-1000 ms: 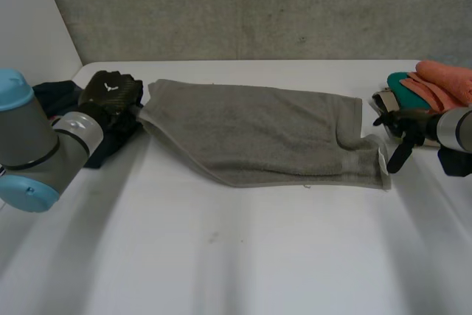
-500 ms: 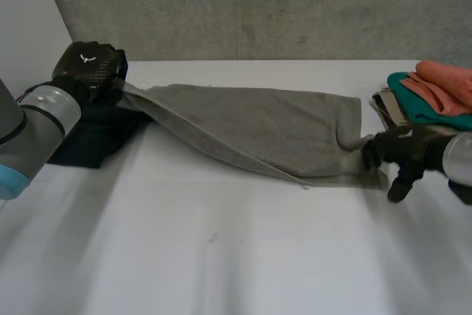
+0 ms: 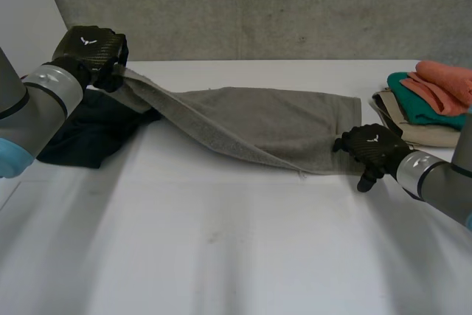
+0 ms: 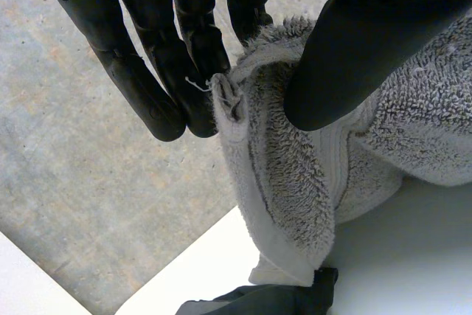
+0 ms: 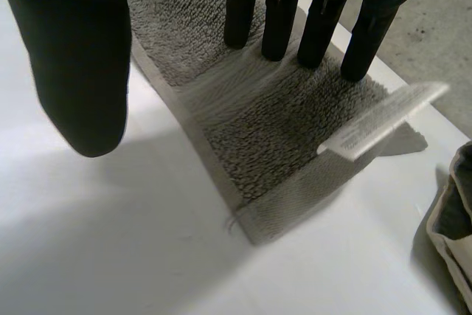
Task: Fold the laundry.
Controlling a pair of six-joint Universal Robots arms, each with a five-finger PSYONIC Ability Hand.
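On the white table (image 3: 221, 256): one grey towel (image 3: 258, 127), drawn out in a long band. Its long axis runs across the table from the robot's left to its right. The left end is raised and farther back; the right end is flat and nearer.

Left hand (image 3: 92, 53): thumb and fingers (image 4: 184, 42) closed in a pinch on the towel's left corner, which is held off the table.

Right hand (image 3: 372, 149): fingers (image 5: 280, 12) straight, tips pressing on the towel's right end beside its white label (image 5: 383, 119). The thumb is spread aside over bare table, grasping nothing.

Dark garment (image 3: 88, 134): crumpled, under the lifted end.

Stack of folded clothes (image 3: 428, 101): at the table's right edge, just beyond the right hand.
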